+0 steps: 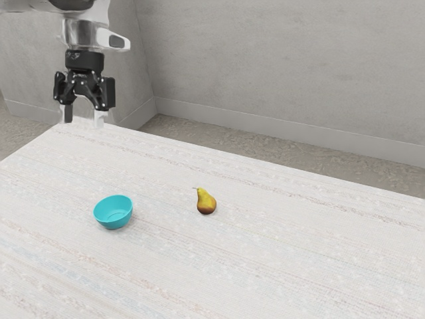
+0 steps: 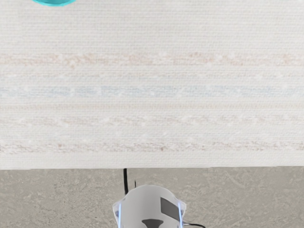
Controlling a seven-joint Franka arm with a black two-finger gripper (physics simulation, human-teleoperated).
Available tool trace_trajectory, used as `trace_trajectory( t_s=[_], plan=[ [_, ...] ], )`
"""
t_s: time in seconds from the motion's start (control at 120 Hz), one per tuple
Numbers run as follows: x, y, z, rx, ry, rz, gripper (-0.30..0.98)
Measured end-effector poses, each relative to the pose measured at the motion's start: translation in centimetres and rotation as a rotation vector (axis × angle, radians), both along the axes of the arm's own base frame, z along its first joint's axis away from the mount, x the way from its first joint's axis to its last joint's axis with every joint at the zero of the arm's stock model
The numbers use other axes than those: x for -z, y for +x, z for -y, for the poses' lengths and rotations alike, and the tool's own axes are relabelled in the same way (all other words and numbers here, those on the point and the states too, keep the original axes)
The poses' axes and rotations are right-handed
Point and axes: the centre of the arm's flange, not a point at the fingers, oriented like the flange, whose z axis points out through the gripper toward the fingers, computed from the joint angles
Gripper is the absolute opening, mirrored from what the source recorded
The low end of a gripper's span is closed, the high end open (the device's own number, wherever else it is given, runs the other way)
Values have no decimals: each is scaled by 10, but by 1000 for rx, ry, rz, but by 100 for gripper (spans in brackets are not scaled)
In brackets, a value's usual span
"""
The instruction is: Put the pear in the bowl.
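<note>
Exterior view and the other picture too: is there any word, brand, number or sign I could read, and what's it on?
None that can be read.
Black gripper: small pale marks near its top, too small to tell whether they are lettering.
Pear, bowl, table: no text seen.

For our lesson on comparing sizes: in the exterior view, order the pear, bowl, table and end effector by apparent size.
1. Table
2. End effector
3. Bowl
4. Pear
</note>
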Motion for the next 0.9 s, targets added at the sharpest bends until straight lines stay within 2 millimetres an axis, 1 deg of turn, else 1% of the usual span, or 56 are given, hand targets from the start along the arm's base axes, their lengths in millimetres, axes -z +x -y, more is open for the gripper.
trace_trajectory(
  t_s=[0.108,0.167,0.225,0.308,0.367,0.425,0.517,0.583,0.642,0.708,0.775,0.9],
  plan=[
    [0,27,-4,9,-2,175,69],
    [0,40,1,25,0,247,69],
    [-4,52,17,61,-4,318,69],
    [-8,65,51,126,-13,407,69],
    [-2,78,72,165,-22,460,69],
    [20,97,85,187,-23,485,69],
    [56,125,94,209,-10,508,69],
    [80,156,113,250,10,529,69],
    [111,175,126,279,20,513,69],
    [149,187,133,301,30,472,69],
    [183,194,137,323,45,428,69],
    [230,200,139,359,69,366,69]
  ],
)
